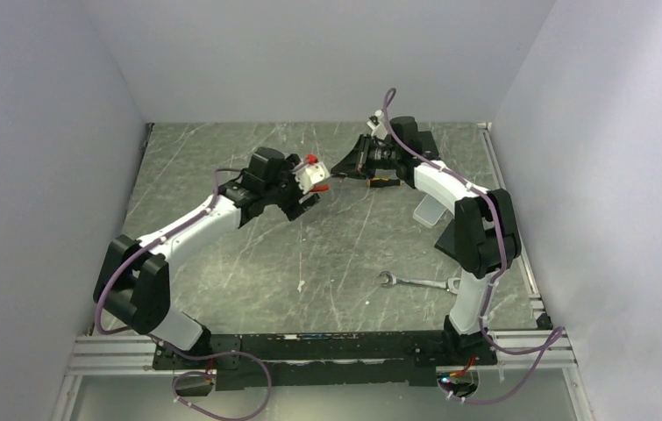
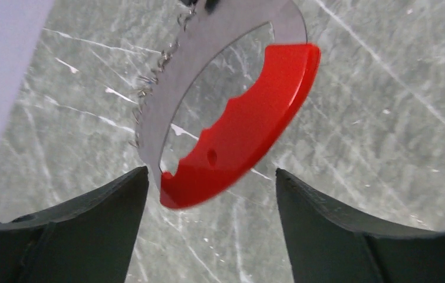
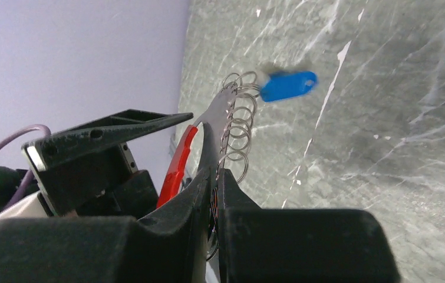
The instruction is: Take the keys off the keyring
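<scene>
Pinching keyring (image 2: 208,47) midair, right hand (image 3: 215,174) is clamped on its metal end; left hand (image 2: 211,177) gapes, jaws straddling red tag (image 2: 249,130). Long axis runs hand-to-hand; blue key (image 3: 287,85) at far tip.

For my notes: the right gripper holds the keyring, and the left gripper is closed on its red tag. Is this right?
No: the left gripper is open, with the red tag between its fingers. The left wrist view shows it. The rest is right.
</scene>
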